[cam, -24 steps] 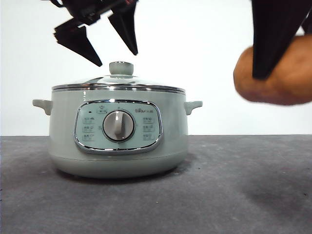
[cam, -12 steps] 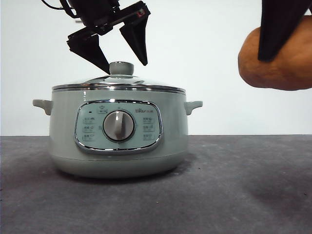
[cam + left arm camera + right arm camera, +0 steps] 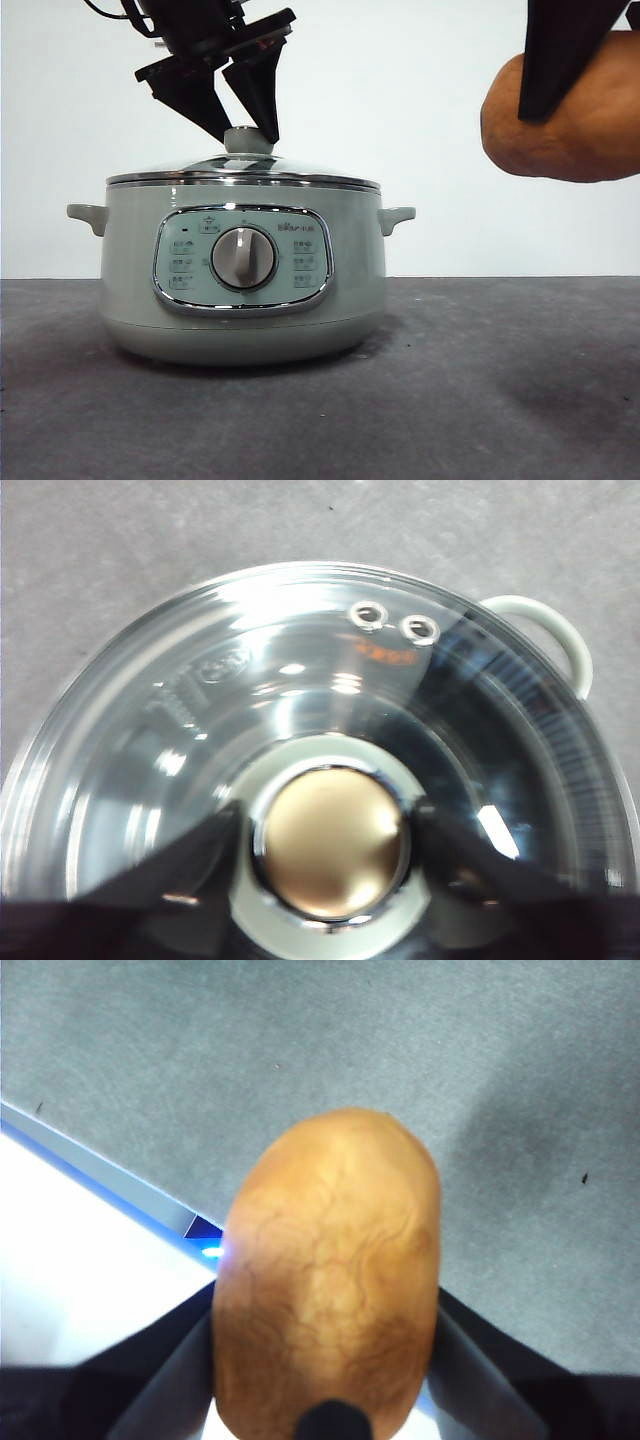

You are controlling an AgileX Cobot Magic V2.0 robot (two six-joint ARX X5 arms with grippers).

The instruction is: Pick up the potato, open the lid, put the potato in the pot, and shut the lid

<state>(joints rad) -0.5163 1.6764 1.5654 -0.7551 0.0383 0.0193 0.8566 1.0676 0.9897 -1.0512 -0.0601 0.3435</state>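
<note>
Grey bench (image 3: 480, 390), white wall: left gripper (image 3: 240, 130) jaws apart around lid (image 3: 243, 166) knob; right gripper (image 3: 326, 1400) clamps potato (image 3: 565, 115).

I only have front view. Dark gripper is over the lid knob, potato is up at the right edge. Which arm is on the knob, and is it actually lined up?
Observer: It is the left gripper; its wrist view shows one jaw on each side of the lid knob, centred.
Operator: Closed on it yet?
Observer: Left wrist view shows the jaw tips right at the knob's collar; I cannot tell if they are pressing on it.
Operator: And the potato grip?
Observer: The right gripper has a jaw on each flank of the potato, held above bare grey tabletop, not above the pot.
</note>
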